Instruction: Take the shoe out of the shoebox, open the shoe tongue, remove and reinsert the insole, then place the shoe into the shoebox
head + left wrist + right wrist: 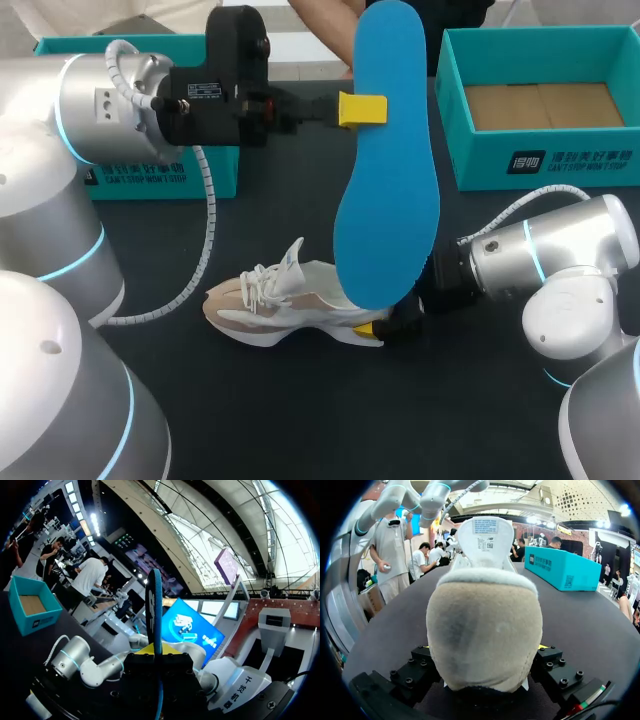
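My left gripper (pixel 362 108) is shut on a blue insole (pixel 385 160) and holds it upright, high over the middle of the table. In the left wrist view the insole (pixel 156 605) shows edge-on between the fingers of the left gripper (pixel 156 652). Below it, a beige and white shoe (pixel 285 300) lies on the dark table with its tongue raised. My right gripper (pixel 385 325) is at the shoe's heel. In the right wrist view the heel (pixel 482 625) fills the gap of the right gripper (pixel 485 677), pressed from both sides. The open teal shoebox (pixel 540 165) stands at the back right.
A second teal box (pixel 140 175) stands at the back left, behind my left arm; it shows beyond the shoe as a teal box (pixel 565 567) in the right wrist view. A white coiled cable (pixel 205 250) hangs from the left arm down to the table.
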`<state>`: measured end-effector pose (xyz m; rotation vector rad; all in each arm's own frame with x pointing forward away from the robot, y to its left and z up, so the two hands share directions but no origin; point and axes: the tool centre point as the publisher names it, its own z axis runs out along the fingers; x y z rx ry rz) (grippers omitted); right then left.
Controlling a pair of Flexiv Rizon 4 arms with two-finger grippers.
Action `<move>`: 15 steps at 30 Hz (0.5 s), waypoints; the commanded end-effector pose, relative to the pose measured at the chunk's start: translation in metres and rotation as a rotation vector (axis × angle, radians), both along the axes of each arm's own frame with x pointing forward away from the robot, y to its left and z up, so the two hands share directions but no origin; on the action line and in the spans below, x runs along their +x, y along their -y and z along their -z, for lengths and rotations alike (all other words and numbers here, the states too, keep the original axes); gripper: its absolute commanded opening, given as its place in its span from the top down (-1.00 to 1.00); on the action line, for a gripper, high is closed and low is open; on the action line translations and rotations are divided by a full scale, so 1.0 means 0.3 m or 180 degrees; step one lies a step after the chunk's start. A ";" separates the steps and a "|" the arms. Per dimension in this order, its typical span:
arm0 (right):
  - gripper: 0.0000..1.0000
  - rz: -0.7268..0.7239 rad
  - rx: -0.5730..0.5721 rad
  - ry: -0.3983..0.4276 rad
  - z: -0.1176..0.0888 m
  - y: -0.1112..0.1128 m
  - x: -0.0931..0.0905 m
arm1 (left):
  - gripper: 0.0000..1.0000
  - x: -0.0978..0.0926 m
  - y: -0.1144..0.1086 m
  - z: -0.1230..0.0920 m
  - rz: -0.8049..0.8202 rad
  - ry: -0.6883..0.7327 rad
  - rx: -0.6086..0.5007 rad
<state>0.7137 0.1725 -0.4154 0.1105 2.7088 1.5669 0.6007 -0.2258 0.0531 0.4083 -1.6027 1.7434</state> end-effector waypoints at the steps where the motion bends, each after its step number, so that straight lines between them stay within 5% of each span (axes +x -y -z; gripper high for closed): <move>1: 1.00 0.0006 -0.0018 0.0000 0.011 -0.013 0.002 | 1.00 -0.017 -0.002 -0.010 -0.0046 0.0024 -0.0007; 14: 1.00 0.0006 -0.0018 0.0000 0.011 -0.013 0.002 | 1.00 -0.017 -0.002 -0.010 -0.0046 0.0024 -0.0007; 15: 0.60 0.0006 -0.0018 0.0000 0.011 -0.013 0.002 | 1.00 -0.017 -0.002 -0.010 -0.0046 0.0024 -0.0007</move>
